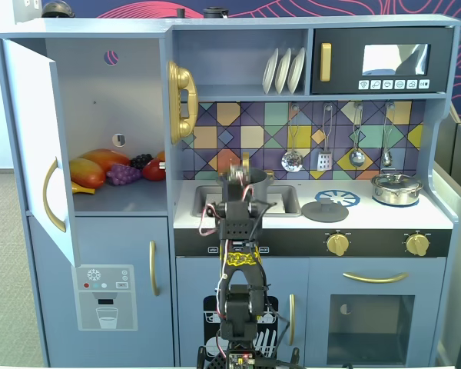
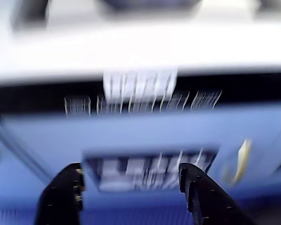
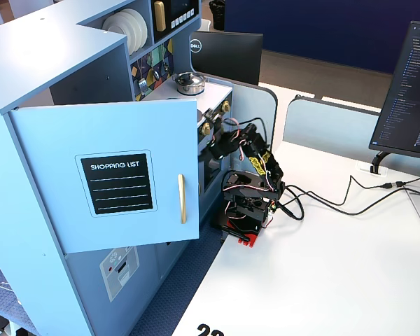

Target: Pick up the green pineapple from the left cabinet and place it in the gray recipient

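The left cabinet (image 1: 107, 115) stands with its pale blue door (image 1: 38, 138) swung open; in a fixed view the door's outer face (image 3: 112, 182) carries a black "SHOPPING LIST" panel (image 3: 119, 183) and a gold handle (image 3: 182, 199). On the cabinet shelf lies a pile of toy fruit: a yellow-orange mango (image 1: 88, 171), a purple grape bunch (image 1: 124, 174), a dark berry cluster (image 1: 141, 161) and a red piece (image 1: 154, 169) at the right end. The green pineapple cannot be made out among them in any view. The arm (image 1: 238, 254) rises in front of the counter, folded, its upper end level with the sink (image 1: 288, 198). A dark-gray cylinder, apparently the gray recipient (image 1: 255, 178), shows just behind the arm's top, in the sink area and largely hidden. The gripper (image 2: 131, 185) appears in the wrist view as two black fingers (image 2: 63, 197) set apart with nothing between them, so the jaws stand open and empty; that view is heavily motion-blurred, showing the white countertop, blue cabinet fronts, a gold handle and a dark band with pale markings. On the counter to the right sit a gray lid (image 1: 325, 211) and a shiny silver lidded pot (image 1: 396, 188). Utensils (image 1: 323, 142) hang against the tiled back wall.
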You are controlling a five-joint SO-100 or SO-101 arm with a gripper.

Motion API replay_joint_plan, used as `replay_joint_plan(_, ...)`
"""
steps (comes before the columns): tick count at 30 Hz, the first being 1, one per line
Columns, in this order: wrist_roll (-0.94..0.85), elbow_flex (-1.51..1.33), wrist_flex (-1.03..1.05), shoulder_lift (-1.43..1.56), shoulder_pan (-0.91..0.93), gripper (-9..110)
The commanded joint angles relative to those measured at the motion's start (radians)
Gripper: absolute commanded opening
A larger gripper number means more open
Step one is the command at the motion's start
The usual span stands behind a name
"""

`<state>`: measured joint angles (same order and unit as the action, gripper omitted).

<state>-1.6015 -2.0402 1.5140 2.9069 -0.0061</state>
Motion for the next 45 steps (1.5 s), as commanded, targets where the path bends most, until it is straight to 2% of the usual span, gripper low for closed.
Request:
replay_joint_plan(1, 0.002, -0.318, -0.075, 0.074, -0.041, 11)
replay_joint_plan(6, -0.012, -0.64, -0.267, 0.064, -0.038, 3)
replay_joint_plan(10, 0.003, -0.83, -0.442, 0.028, -0.038, 3)
replay_joint_plan(14, 0.02, -0.96, -0.466, 0.058, -0.04, 1)
replay_joint_plan(17, 0.087, -0.962, -0.382, 0.072, -0.054, 1)
replay_joint_plan(26, 0.101, -0.962, -0.008, 0.233, -0.04, 2)
replay_joint_plan(32, 0.06, -0.962, 0.017, 0.272, 0.025, 3)
replay_joint_plan(45, 0.063, -0.962, 0.017, 0.272, 0.021, 3)
